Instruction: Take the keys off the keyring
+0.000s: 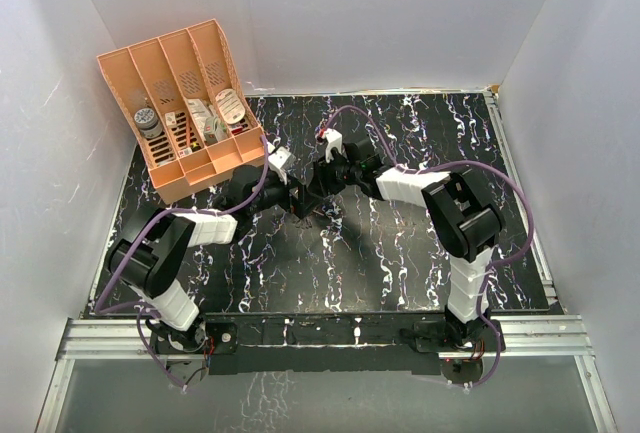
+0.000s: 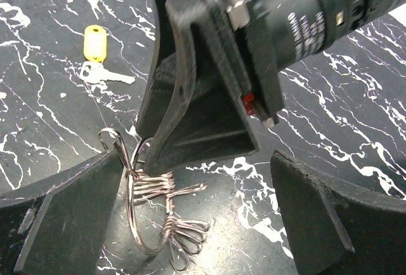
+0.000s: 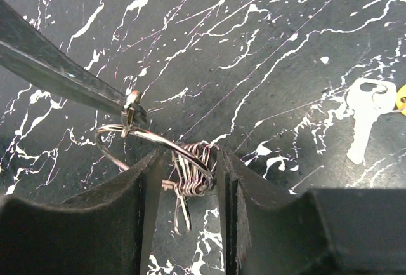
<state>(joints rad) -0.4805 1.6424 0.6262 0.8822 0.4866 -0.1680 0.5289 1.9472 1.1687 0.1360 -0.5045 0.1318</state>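
Lying loose on the table (image 2: 330,97), apart from the keyring (image 2: 155,187), the yellow key (image 2: 95,42) is judged freed, while the keyring is between the right gripper's part-open fingers and touched by the wide-open left gripper (image 2: 196,160), and no black key is seen.

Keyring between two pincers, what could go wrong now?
The right pincer is part open around the keyring and does not squeeze it yet, so the ring might twist or slip out. One finger of the open left pincer just touches the thin wire, so it could slide off. The loose key with the yellow tag lies nearby and may get bumped.
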